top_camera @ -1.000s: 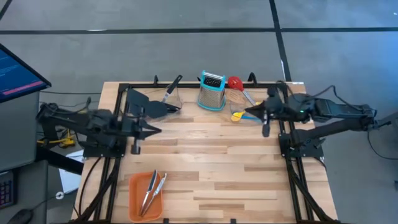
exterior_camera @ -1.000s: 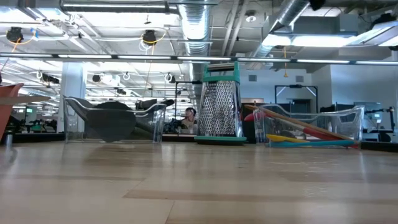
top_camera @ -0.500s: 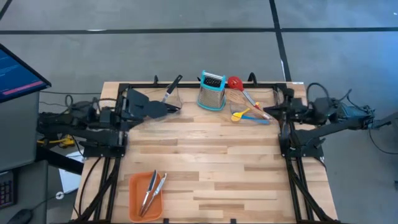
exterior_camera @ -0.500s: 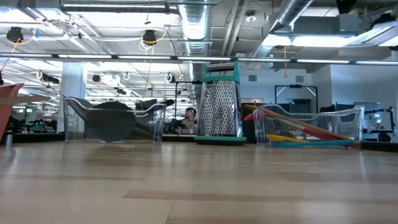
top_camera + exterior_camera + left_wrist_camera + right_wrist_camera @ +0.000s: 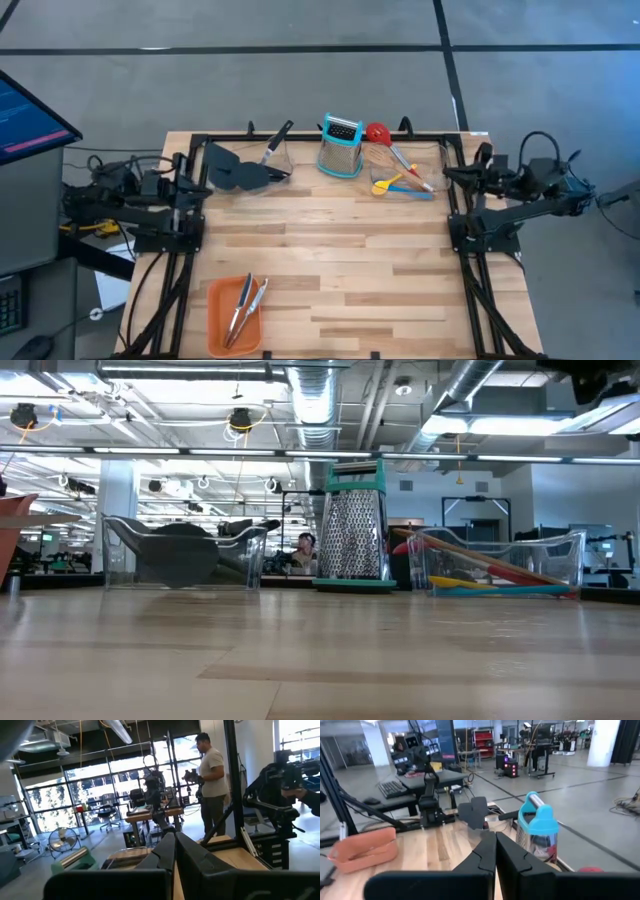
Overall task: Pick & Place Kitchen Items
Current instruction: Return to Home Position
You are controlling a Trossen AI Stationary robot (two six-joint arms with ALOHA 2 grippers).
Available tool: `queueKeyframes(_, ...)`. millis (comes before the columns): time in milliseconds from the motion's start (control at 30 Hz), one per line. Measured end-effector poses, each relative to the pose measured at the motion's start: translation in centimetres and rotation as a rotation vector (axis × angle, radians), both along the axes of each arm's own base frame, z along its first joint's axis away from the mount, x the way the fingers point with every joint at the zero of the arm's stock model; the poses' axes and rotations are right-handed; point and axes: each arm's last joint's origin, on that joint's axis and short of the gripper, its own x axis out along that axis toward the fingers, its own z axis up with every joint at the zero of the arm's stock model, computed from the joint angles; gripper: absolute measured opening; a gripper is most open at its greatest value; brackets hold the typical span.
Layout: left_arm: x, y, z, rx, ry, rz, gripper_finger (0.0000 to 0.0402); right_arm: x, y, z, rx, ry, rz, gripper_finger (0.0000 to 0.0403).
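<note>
Tongs (image 5: 245,306), seemingly, in orange tray (image 5: 221,293)

High cam: overhead, straight down, far enough back to take in the whole tabletop (image 5: 330,260) with both arms parked at its sides.
Low cam: at tabletop height, level, looking across the boards to the far edge: left clear bin (image 5: 115,545), grater (image 5: 352,525), right clear bin (image 5: 575,555), room behind.
Left wrist cam: looks past the left tool (image 5: 175,836) across the tabletop at the right arm (image 5: 272,780); a person (image 5: 212,775) stands beyond.
Right wrist cam: the reverse, past the right tool (image 5: 495,836) toward the left arm (image 5: 427,795).
Overlap: grater shows in high, low and right wrist; orange tray (image 5: 365,847) in high and right wrist.
</note>
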Motion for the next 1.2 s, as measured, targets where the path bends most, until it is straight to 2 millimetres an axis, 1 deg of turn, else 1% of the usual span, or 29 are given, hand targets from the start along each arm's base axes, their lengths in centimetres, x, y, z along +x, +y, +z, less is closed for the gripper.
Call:
queueKeyframes(133, -1.2, 0.2, -0.3, -0.001, -0.01, 0.0, 0.0001, -1.2, -0.3, -1.0, 0.022, -0.047, 0.001, 0.0)
queueKeyframes(233, -2.1, 0.3, -0.3, -0.006, -0.052, 0.0, 0.0002, -2.1, -0.4, -1.7, 0.027, -0.086, 0.024, 0.0)
queueKeyframes(300, -2.8, 0.4, -0.3, -0.009, -0.078, 0.0, 0.0002, -2.2, -0.3, -1.8, 0.031, -0.104, 0.064, 0.0)
queueKeyframes(367, -3.3, 0.5, -0.4, -0.009, -0.088, 0.0, 0.0002, -2.2, -0.2, -2.0, 0.024, -0.076, 0.111, 0.0)
queueKeyframes(400, -3.4, 0.5, -0.3, -0.01, -0.091, 0.0, 0.0002, -2.3, -0.1, -1.7, 0.027, -0.098, 0.141, 0.0)
queueKeyframes(533, -3.6, 0.5, -0.7, -0.003, -0.011, -0.001, 0.0002, -2.2, 0.1, -1.7, 0.005, -0.089, 0.228, 0.0)
queueKeyframes(600, -3.5, 0.5, -1.2, -0.016, 0.034, 0.002, 0.0002, -2.3, 0.1, -1.5, 0.005, -0.105, 0.235, 0.0)
queueKeyframes(667, -3.3, 0.4, -1.5, -0.042, 0.046, -0.017, 0.0002, -2.3, 0.1, -1.5, 0.005, -0.11, 0.235, 0.0)
queueKeyframes(767, -2.5, 0.3, -2.4, -0.041, 0.074, -0.04, 0.0002, -1.4, 0.3, -1.7, -0.029, -0.161, 0.235, 0.0)
queueKeyframes(900, -0.5, -0.1, -3.9, -0.014, -0.007, -0.049, 0.0002, 0.1, 0.8, -2.6, -0.107, -0.224, 0.289, 0.0)
queueKeyframes(1000, 0.7, -0.4, -5.2, 0.021, -0.052, -0.085, 0.0002, 1.6, 1.4, -4.2, -0.138, -0.227, 0.353, 0.0)
queueKeyframes(1100, 1.6, -0.5, -6.8, -0.002, -0.012, -0.094, 0.0002, 2.7, 1.7, -5.7, -0.129, -0.247, 0.385, 0.0)
queueKeyframes(1200, 2.5, -0.6, -8.8, -0.038, 0.045, -0.101, 0.0002, 3.9, 1.9, -8.1, -0.109, -0.182, 0.386, 0.0)
